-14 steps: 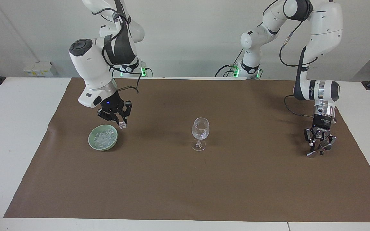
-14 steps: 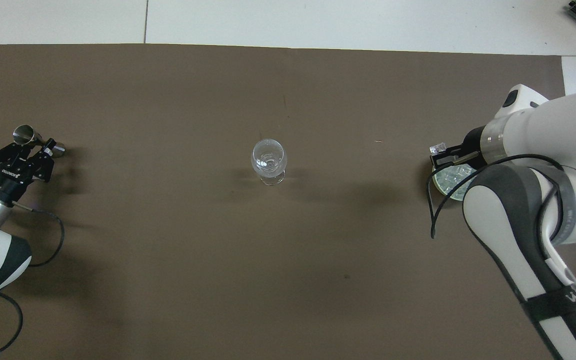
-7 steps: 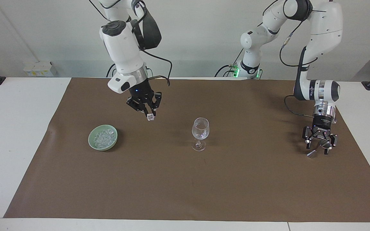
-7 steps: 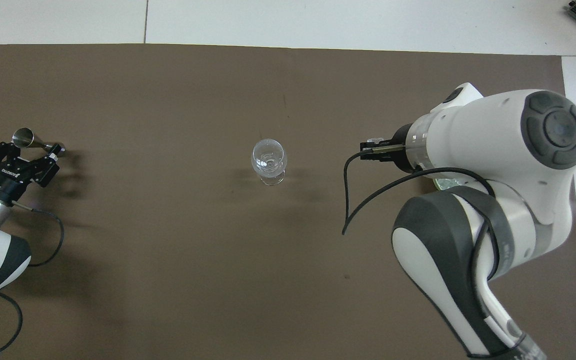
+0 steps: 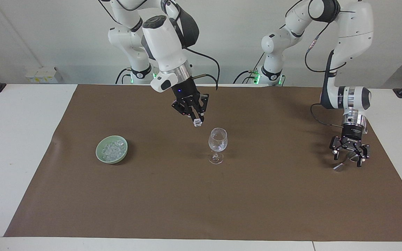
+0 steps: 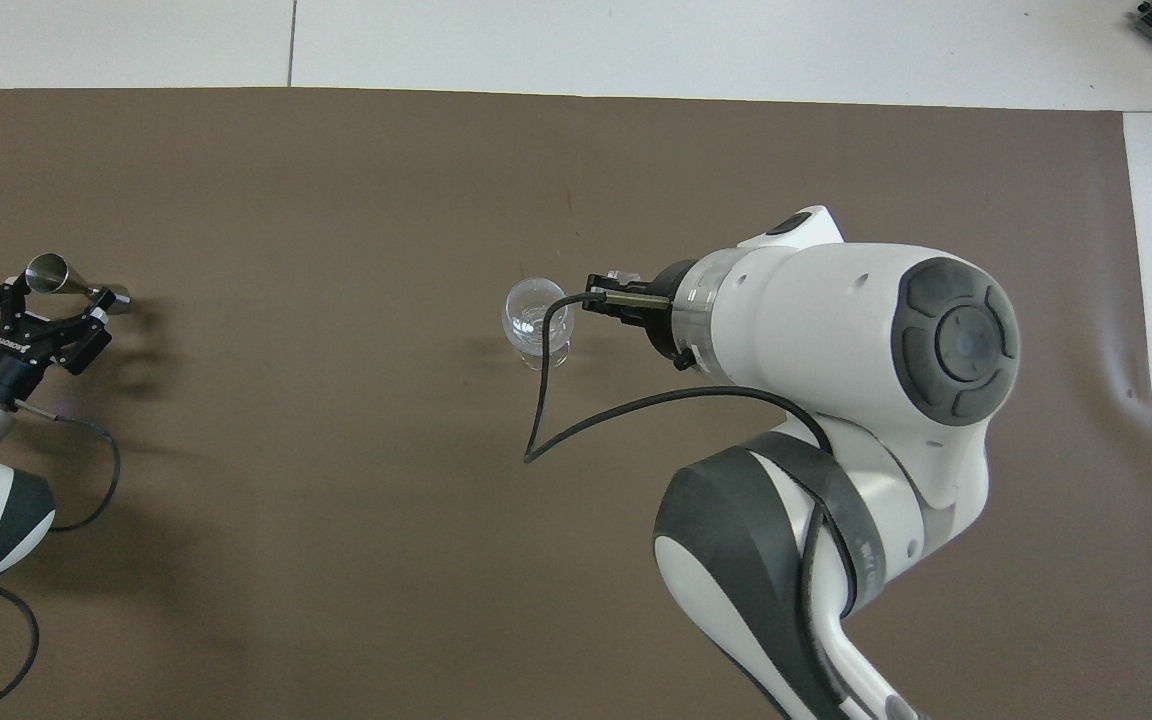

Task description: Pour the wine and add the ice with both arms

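A clear wine glass stands upright mid-mat. My right gripper hangs just above and beside its rim, toward the right arm's end, shut on one ice cube. More ice is heaped in a green bowl at the right arm's end; in the overhead view the right arm hides that bowl. My left gripper is open, low at a metal jigger standing upright. No wine is in view.
A brown mat covers most of the white table. A loose black cable hangs from the right wrist near the glass.
The right arm carried the ice cube from beside the bowl across to the wine glass. The left gripper opened off the jigger, which now stands on the mat.
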Robot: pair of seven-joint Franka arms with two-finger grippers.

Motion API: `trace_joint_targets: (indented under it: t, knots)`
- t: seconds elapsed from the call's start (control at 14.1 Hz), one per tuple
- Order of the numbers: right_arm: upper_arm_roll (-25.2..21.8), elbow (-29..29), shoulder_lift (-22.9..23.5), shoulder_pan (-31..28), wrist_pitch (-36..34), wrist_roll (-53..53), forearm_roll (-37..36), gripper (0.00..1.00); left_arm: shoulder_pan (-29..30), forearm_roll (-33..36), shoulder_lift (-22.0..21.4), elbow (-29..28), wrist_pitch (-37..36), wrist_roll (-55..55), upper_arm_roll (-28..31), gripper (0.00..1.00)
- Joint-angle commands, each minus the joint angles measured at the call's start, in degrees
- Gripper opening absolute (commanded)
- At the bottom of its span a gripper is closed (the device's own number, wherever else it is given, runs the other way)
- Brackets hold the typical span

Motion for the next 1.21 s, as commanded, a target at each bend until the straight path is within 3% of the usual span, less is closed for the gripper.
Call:
trace_joint_targets:
  t: [0.0, 0.92, 1.14]
  knots:
    - [1.3, 1.2, 2.3, 0.1, 3.1, 2.7, 0.6, 0.0, 0.4, -0.3, -1.4, -0.3, -0.3, -1.1, -0.3, 1.0]
    - [3.8, 2.3, 8.9, 1.6, 10.2, 4.6, -1.7, 0.0, -4.0, 0.6, -9.5, -1.6, 8.0, -5.5, -0.5, 1.0]
    - [3.8, 3.8, 9.8, 1.7, 10.2, 5.0, -1.7, 0.0, -6.6, 8.3, -11.4, 0.2, 11.4, -9.0, -0.6, 1.0]
